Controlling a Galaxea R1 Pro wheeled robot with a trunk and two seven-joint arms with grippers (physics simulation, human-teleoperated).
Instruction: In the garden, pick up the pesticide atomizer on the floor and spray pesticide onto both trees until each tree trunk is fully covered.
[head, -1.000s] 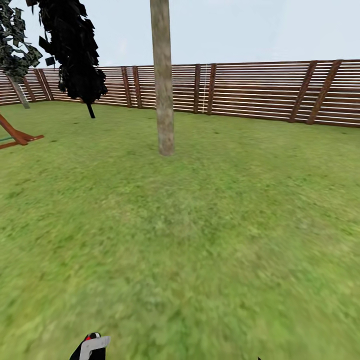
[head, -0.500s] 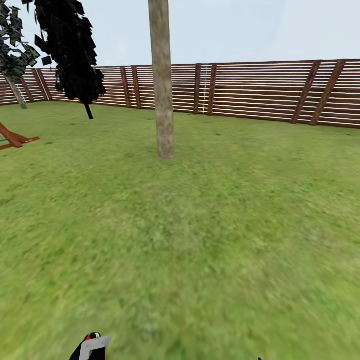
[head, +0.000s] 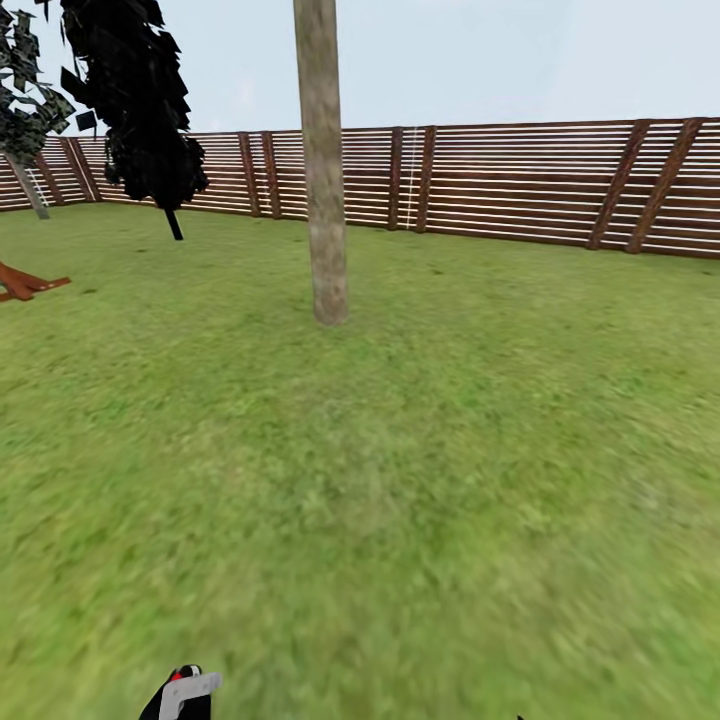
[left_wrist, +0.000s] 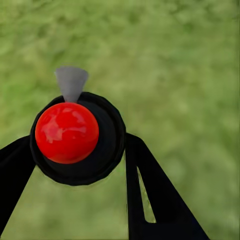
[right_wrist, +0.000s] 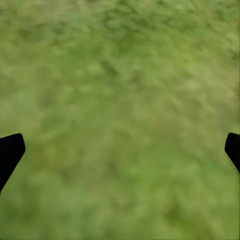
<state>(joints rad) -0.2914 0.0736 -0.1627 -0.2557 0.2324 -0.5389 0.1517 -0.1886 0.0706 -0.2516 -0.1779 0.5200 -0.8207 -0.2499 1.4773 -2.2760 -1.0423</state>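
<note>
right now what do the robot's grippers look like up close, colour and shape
Both are matte black. The left gripper has flat, blade-like fingers that widen toward the base, one with a narrow slot cut through it. Of the right gripper you see just two dark rounded fingertips at the picture's edges. No cables, markings or labels show on either.

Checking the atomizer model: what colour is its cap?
Glossy red, on the black pesticide atomizer held in the left gripper. Clearest in the left wrist view.
</note>
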